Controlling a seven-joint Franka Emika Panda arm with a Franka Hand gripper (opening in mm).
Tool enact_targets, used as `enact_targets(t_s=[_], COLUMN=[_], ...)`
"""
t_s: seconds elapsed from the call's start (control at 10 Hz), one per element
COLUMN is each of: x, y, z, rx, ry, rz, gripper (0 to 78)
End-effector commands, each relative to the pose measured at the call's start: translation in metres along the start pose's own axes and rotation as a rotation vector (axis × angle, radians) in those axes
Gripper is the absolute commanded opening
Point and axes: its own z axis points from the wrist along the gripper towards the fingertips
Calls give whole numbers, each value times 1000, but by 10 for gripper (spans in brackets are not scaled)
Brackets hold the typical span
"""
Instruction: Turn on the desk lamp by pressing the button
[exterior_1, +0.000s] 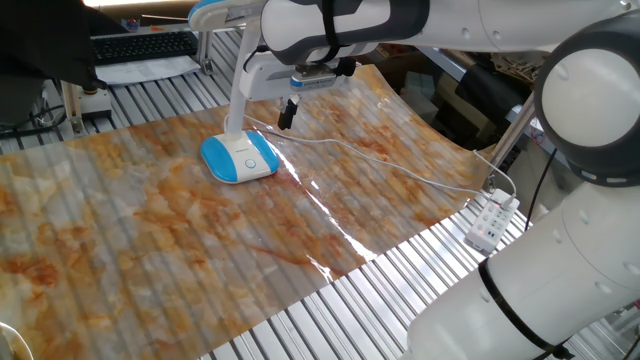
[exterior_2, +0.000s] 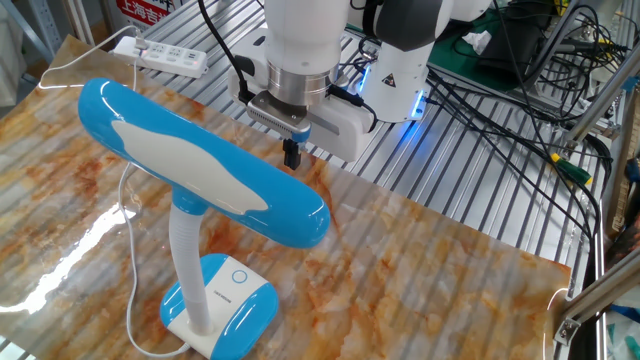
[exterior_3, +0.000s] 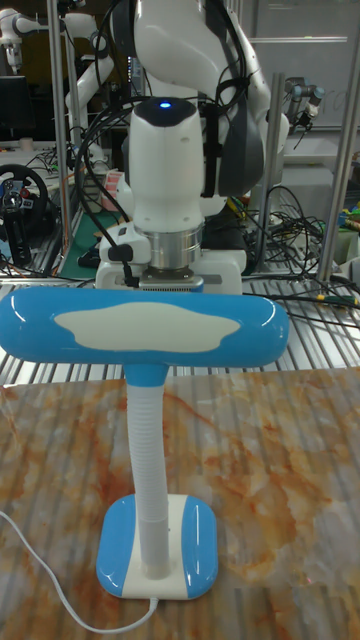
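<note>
The desk lamp stands on the marbled mat, its blue-edged base (exterior_1: 240, 158) (exterior_2: 222, 300) (exterior_3: 158, 548) carrying a round button (exterior_2: 238, 277) on the white top. Its flat blue-white head (exterior_2: 200, 160) (exterior_3: 140, 322) sits on a slim white stem and appears unlit. My gripper (exterior_1: 286, 115) (exterior_2: 291, 157) hangs above the mat beside the stem, higher than the base and off to one side of the button, touching nothing. Its two dark fingers meet in a single tip, shut on nothing. In the tall fixed view the lamp head hides the fingers.
A thin white cord (exterior_1: 400, 170) runs from the lamp across the mat to a white power strip (exterior_1: 487, 222) (exterior_2: 170, 57) on the slatted metal table. Cables and the robot base (exterior_2: 400, 80) lie beyond the mat's edge.
</note>
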Motion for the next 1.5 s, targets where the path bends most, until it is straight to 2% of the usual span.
enact_targets(t_s=[0.1, 0.2, 0.3, 0.5, 0.7, 0.9, 1.2, 1.5], x=[-3, -4, -4, -7, -13, -18, -17, -18], y=[3, 5, 5, 4, 4, 3, 3, 3], z=[-5, -8, -8, -10, -17, -22, -14, -15], rx=[213, 217, 186, 176, 129, 127, 132, 136], ry=[-24, -23, -26, -28, -29, -32, -44, -43], rz=[-189, -186, -171, -178, -183, -182, -173, -168], gripper=[0, 0, 0, 0, 0, 0, 0, 0])
